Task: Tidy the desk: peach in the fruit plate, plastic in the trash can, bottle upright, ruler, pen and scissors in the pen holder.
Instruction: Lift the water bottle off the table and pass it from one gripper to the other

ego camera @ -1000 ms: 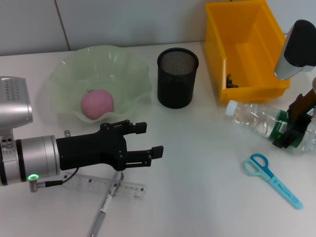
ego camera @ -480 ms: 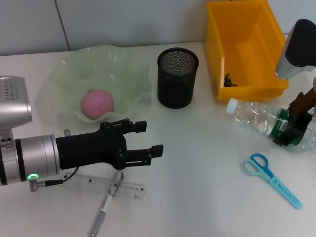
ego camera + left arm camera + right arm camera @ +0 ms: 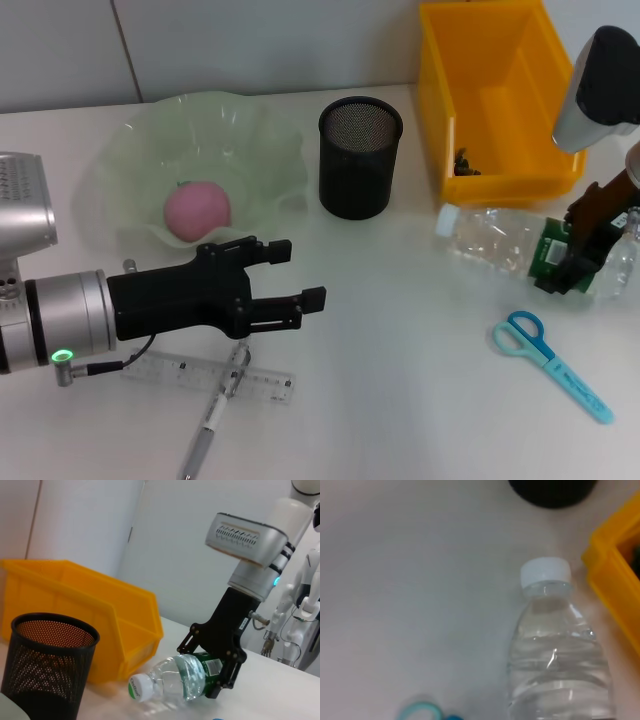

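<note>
The clear bottle (image 3: 495,238) lies on its side in front of the yellow trash can (image 3: 497,60), white cap toward the pen holder (image 3: 360,156). My right gripper (image 3: 570,262) is shut on the bottle's green-labelled part (image 3: 200,672). The pink peach (image 3: 197,209) rests in the green glass fruit plate (image 3: 262,135). Near the front left, my left gripper (image 3: 302,271) hovers open above the clear ruler (image 3: 190,374) and the pen (image 3: 213,417) crossing it. The blue scissors (image 3: 551,365) lie at the front right. A small dark scrap (image 3: 462,163) sits in the trash can.
The black mesh pen holder stands between the fruit plate and the trash can. A white wall closes off the back of the table. The right wrist view shows the bottle cap (image 3: 546,573) close to the trash can's corner (image 3: 615,575).
My right gripper has shifted left with the bottle, so the cap now lies nearer the pen holder. The left arm has drawn back slightly to the left.
</note>
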Available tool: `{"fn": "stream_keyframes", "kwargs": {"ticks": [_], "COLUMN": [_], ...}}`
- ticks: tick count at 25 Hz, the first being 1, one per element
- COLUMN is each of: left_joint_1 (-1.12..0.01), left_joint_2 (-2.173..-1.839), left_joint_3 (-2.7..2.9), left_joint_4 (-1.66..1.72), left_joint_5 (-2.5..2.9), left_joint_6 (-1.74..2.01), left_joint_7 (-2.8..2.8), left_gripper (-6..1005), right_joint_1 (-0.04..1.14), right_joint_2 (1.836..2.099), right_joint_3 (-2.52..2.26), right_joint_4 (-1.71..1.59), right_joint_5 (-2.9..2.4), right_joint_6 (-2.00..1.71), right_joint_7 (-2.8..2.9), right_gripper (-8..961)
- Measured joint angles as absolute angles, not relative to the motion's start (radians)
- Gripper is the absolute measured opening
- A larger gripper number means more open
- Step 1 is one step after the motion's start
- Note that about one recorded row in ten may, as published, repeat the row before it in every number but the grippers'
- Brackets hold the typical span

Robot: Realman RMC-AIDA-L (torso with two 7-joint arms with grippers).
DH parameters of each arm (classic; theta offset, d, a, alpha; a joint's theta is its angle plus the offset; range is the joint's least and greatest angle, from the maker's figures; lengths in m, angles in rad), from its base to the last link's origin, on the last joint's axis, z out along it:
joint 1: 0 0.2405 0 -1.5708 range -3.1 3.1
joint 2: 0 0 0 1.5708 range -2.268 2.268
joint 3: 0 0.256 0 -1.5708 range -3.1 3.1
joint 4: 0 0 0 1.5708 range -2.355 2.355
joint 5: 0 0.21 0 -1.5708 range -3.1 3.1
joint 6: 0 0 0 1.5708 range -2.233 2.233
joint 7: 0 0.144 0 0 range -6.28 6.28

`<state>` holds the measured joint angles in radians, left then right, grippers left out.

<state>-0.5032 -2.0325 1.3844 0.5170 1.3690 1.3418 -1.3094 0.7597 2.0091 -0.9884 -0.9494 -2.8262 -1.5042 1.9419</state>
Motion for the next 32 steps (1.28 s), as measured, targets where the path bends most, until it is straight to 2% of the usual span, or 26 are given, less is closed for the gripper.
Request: {"fn": "stream_keyframes", "kwargs": {"ticks": [13, 19, 26, 32], "left_joint_1": [-0.500, -0.490, -0.489, -0.493], "left_joint_2": [-2.034, -2.051, -2.069, -2.068], "left_joint_3": [1.378, 1.292, 1.151, 1.131], "left_joint_4": [0.517, 0.516, 0.508, 0.483], "left_joint_5": [1.369, 1.367, 1.352, 1.213], "left_joint_6": [1.339, 1.357, 1.422, 1.524], "left_joint_7": [-1.310, -1.304, -1.302, -1.308], "left_gripper": [841, 841, 841, 841], "right_joint_1": [0.645, 0.575, 0.524, 0.524], "right_joint_2": [2.012, 2.009, 2.027, 2.046], "right_joint_3": [-0.987, -0.927, -0.837, -0.842], "right_joint_4": [-1.181, -1.248, -1.180, -1.066], "right_joint_5": [-2.534, -2.297, -1.974, -1.820], "right_joint_6": [-1.636, -1.657, -1.667, -1.678], "right_joint_7": [1.917, 1.862, 1.727, 1.630], "right_gripper": [774, 774, 775, 775]}}
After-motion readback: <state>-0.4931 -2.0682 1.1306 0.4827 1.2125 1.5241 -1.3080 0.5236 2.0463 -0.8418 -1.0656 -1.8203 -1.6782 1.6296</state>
